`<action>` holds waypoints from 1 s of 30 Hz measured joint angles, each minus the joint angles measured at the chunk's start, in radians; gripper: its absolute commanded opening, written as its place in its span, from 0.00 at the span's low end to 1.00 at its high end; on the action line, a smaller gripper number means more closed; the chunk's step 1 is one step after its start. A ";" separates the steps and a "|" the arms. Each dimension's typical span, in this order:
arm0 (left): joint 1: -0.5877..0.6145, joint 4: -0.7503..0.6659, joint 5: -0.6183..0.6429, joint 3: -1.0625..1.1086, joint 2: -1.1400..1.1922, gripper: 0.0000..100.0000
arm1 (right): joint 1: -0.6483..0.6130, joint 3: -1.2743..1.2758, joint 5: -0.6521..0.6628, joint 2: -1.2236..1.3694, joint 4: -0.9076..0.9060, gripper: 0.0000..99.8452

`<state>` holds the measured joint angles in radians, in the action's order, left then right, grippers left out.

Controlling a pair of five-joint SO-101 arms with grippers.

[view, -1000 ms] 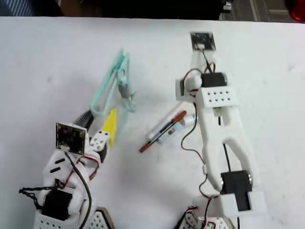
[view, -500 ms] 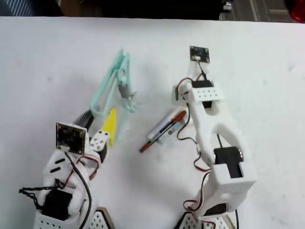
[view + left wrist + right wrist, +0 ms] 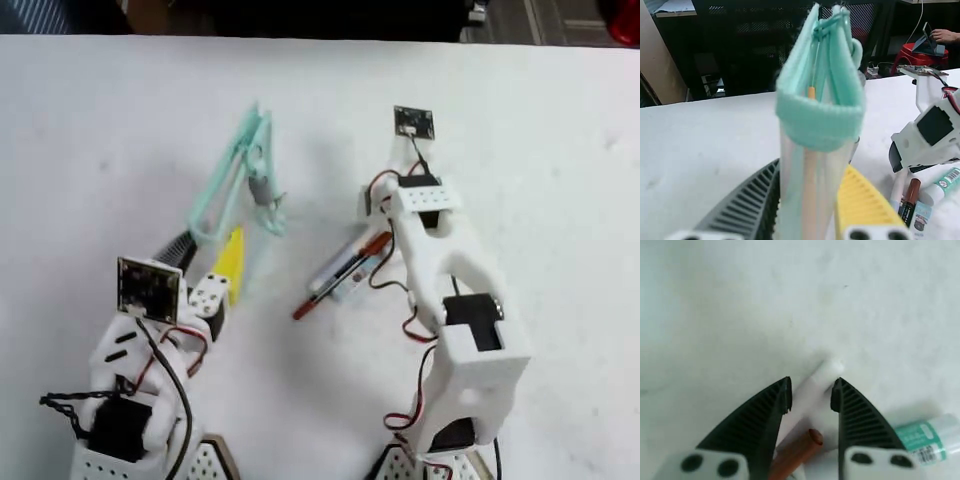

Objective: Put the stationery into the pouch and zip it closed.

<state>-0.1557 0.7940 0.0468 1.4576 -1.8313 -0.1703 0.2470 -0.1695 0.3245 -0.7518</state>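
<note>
At the lower left of the high view, the left gripper [image 3: 205,255] has its jaws, one grey and one yellow, clamped on the near end of the mint-edged clear pouch [image 3: 235,175]. The pouch stretches away toward the upper middle of the white counter [image 3: 100,120]. Mid-frame to its right, the right gripper [image 3: 810,390] hangs with jaws partly open astride a white pen [image 3: 822,374], not gripping it — a brown marker [image 3: 797,452] and a glue stick [image 3: 927,437] lie just beside.
</note>
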 measured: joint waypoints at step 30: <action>0.000 0.002 0.000 0.000 0.000 0.16 | 0.025 -0.400 -0.003 0.252 -0.325 0.02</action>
<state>-0.1557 0.7956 0.0468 1.4576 -1.8313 -0.1458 -0.1534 -0.1726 0.5762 -1.0771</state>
